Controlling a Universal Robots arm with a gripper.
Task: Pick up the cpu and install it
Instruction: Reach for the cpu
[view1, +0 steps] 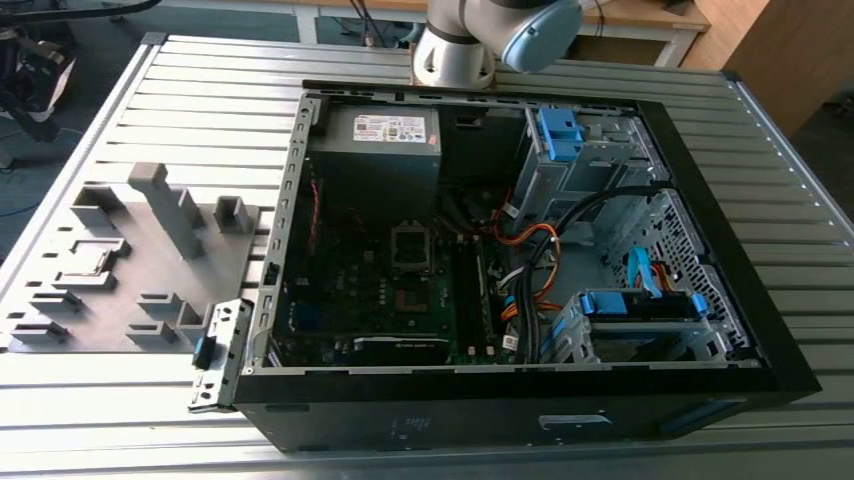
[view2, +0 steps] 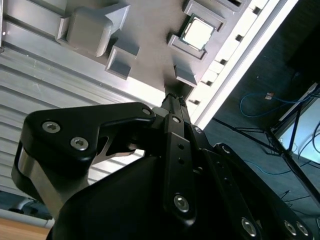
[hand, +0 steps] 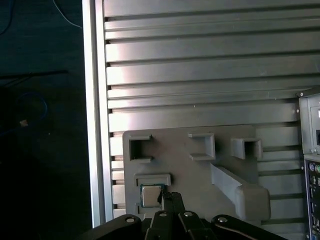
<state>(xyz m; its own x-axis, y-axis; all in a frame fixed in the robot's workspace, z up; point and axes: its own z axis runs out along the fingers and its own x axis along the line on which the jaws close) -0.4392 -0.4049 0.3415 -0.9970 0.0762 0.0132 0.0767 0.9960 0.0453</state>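
Your cpu (view2: 196, 32) lies flat in a small square pocket of the grey tray (view2: 150, 45), with its shiny silver top facing up. In the first wrist view you can see it too (hand: 149, 195), close to the tray's edge and near the table's long side rail (hand: 95, 125). Your jaws are pressed together and there is nothing between them. In the second wrist view the thin black fingertips (view2: 174, 100) hang over the tray near the cpu, but they do not touch it. In the first wrist view the fingertips (hand: 169, 197) show just beside the cpu. In the exterior view the tray (view1: 147, 290) sits on the ribbed metal table (view1: 200, 90), on the exterior view's left of the open computer case (view1: 747, 300). Grey blocks stand up from the tray. Inside the case you can see the green board (view1: 400, 295), orange and black cables (view1: 534, 250) and blue plastic clips (view1: 558, 130). The arm (view1: 487, 40) shows at the far edge of the table, behind the case.
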